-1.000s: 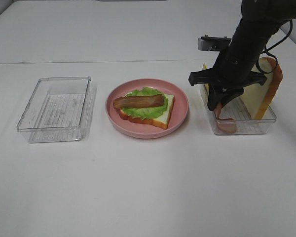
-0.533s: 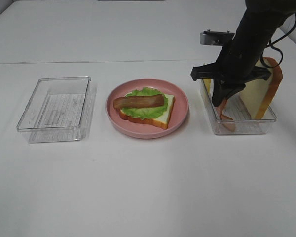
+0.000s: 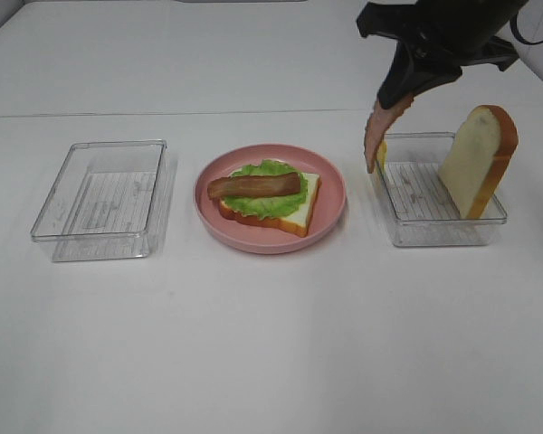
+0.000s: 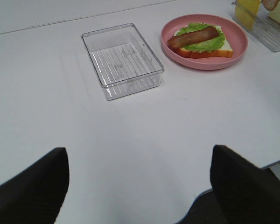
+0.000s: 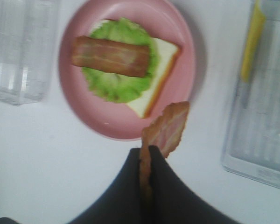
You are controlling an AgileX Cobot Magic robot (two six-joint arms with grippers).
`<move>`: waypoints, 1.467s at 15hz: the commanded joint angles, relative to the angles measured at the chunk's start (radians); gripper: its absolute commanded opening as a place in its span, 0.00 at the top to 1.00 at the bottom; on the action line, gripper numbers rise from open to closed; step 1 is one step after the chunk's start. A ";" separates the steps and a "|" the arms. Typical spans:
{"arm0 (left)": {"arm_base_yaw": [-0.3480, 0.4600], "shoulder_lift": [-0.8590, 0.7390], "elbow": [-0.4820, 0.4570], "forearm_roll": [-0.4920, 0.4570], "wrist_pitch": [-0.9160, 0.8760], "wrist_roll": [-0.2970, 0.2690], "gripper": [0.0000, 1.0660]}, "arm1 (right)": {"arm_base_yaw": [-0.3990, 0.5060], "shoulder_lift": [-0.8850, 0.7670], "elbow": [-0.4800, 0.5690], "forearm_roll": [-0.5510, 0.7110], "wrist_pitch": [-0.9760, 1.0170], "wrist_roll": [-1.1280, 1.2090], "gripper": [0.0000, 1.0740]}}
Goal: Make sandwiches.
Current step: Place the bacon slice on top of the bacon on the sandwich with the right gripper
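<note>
Three layers are stacked on the pink plate (image 3: 333, 181): a bread slice (image 3: 299, 213), lettuce (image 3: 264, 204) on it, and a bacon strip (image 3: 253, 186) across the top. By my reading, the ham, the cheese and the closing slice are left to add.

The right hand (image 5: 146, 161) is clamped on the upper end of the ham (image 3: 375, 140), which dangles limp below its fingertips, touching nothing. Beneath the hand sits a clear tray (image 3: 434, 233). In it the yellow cheese (image 3: 381, 154) stands at the end nearest the hand, and the second bread slice (image 3: 478, 158) leans upright at the end farthest from it. The plate lies lower, off toward the other arm.

The right arm is raised high, its hand pointing down. The left hand (image 4: 139, 179) hangs well apart, fingers spread wide, holding nothing.
</note>
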 commanded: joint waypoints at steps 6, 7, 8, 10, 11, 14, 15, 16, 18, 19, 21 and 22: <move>-0.004 -0.009 0.002 -0.001 -0.010 0.000 0.26 | 0.000 0.121 -0.004 0.672 -0.010 -0.409 1.00; -0.004 -0.009 0.002 -0.001 -0.010 0.000 0.26 | 0.004 0.151 -0.004 0.738 -0.010 -0.444 1.00; -0.004 -0.009 0.002 -0.001 -0.010 0.000 0.26 | 0.012 0.178 -0.004 0.776 -0.018 -0.473 1.00; -0.004 -0.009 0.002 -0.001 -0.010 0.000 0.26 | 0.052 0.268 -0.004 0.886 -0.061 -0.541 1.00; -0.004 -0.009 0.002 -0.001 -0.010 0.000 0.26 | 0.060 0.293 -0.005 0.935 -0.087 -0.555 1.00; -0.004 -0.009 0.002 -0.001 -0.010 0.000 0.26 | 0.060 0.367 -0.005 1.079 -0.121 -0.599 1.00; -0.004 -0.009 0.002 -0.001 -0.010 0.000 0.26 | 0.060 0.400 -0.005 1.099 -0.124 -0.591 1.00; -0.004 -0.009 0.002 -0.001 -0.010 0.000 0.26 | 0.059 0.433 -0.005 1.121 -0.123 -0.592 1.00; -0.004 -0.009 0.002 -0.001 -0.010 0.000 0.26 | 0.059 0.474 -0.005 1.139 -0.119 -0.593 1.00; -0.004 -0.009 0.002 -0.001 -0.010 0.000 0.26 | 0.059 0.479 -0.005 1.133 -0.126 -0.593 1.00; -0.004 -0.009 0.002 -0.001 -0.010 0.000 0.26 | 0.057 0.466 -0.005 1.063 -0.160 -0.577 1.00; -0.004 -0.009 0.002 -0.001 -0.010 0.000 0.26 | 0.057 0.455 -0.005 1.010 -0.188 -0.546 1.00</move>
